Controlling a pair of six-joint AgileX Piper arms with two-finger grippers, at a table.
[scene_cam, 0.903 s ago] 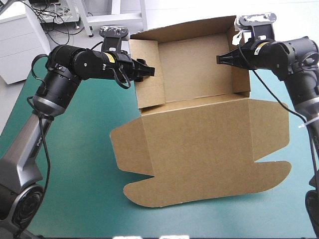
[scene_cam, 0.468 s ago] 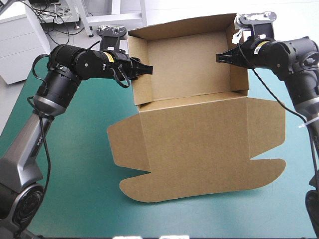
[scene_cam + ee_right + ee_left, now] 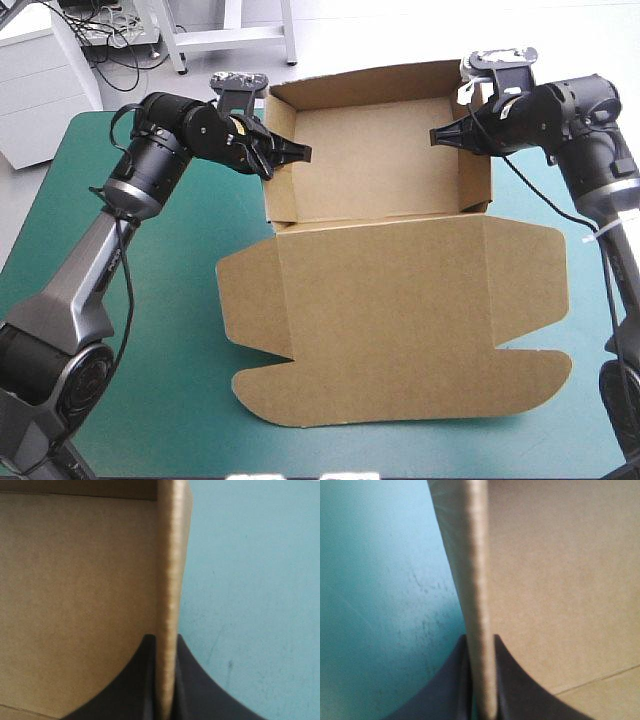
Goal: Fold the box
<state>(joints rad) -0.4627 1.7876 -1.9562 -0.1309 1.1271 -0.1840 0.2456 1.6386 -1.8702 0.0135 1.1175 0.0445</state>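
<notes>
Box (image 3: 390,300) centre of frame, held above teal-green desk (image 3: 170,330). Open tray in upper middle, walls up. Lid flat toward lower middle, flaps out both sides. Left tool (image 3: 295,152) upper left, fingers nearly closed, pinching tray's left wall. Right tool (image 3: 440,137) upper right, same deal on right wall. Wrist views: wall edge clamped between black fingers, desk on outer side.

Left gripper (image 3: 480,645) clamped on a box (image 3: 560,580) wall.
The wall's pale edge runs from between the black fingers (image 3: 445,690) toward 12 o'clock; teal-green cover (image 3: 380,580) lies at 9 o'clock, brown board with one crease at 3 o'clock.
</notes>
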